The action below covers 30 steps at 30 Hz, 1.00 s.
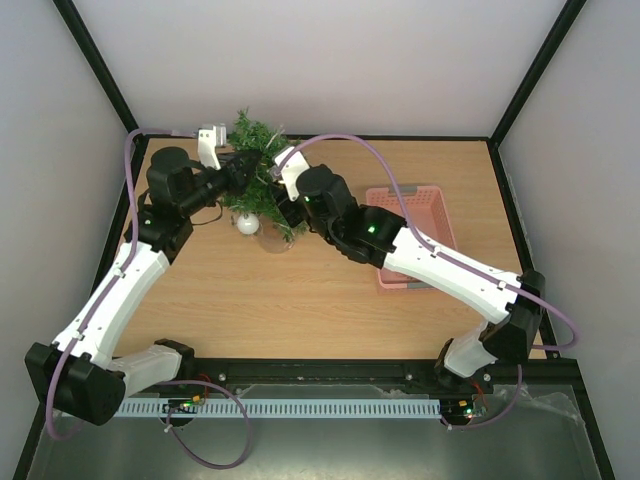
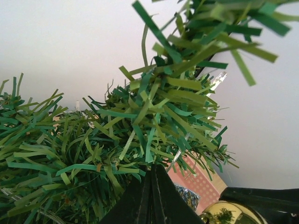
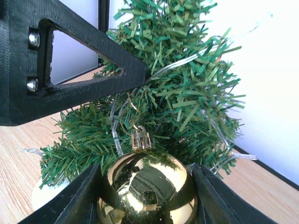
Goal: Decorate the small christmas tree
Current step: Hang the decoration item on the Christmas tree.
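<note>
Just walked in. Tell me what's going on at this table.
Two robot arms are decorating the small christmas tree. The right gripper holds a gold bauble in its jaws, right up against the lower branches. The left gripper, jaws shut, is nosed into the foliage from the other side. A pink basket sits off to the right.

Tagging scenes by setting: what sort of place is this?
Probably a lab robot test cell, not a home: white panels in a black frame box in a wooden table, with the left arm and right arm bolted at its near edge.
</note>
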Available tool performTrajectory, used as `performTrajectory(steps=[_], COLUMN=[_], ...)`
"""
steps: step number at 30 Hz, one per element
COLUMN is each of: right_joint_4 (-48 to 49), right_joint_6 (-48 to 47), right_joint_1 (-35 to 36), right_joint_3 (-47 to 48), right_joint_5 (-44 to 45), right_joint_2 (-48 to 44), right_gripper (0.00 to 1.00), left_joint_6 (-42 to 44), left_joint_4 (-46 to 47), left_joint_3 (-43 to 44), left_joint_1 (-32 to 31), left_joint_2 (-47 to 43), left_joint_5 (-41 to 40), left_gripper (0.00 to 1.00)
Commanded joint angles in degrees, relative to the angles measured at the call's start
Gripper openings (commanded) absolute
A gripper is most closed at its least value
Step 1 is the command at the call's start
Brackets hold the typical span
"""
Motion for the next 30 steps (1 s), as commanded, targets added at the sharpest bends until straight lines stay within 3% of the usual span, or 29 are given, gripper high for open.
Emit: performTrajectory(steps=[1,30], right_joint_4=[-4.05,-3.63], right_joint_6=[3.47,12.08], right_joint_1=[-0.22,-0.25], right_joint_3=[2.87,-0.10], right_joint_5=[1.50,-6.71], right_joint_2=[1.80,0.21], right_gripper=[0.40,0.44], left_joint_6=[-0.01,0.29], left_joint_4=[1.99,2.96], left_joint_3=[0.33,-0.38], left_joint_1=[0.27,0.23], left_joint_2=[0.49,0.21], left_joint_5=[0.83,1.31], left_gripper=[0.02,0.02])
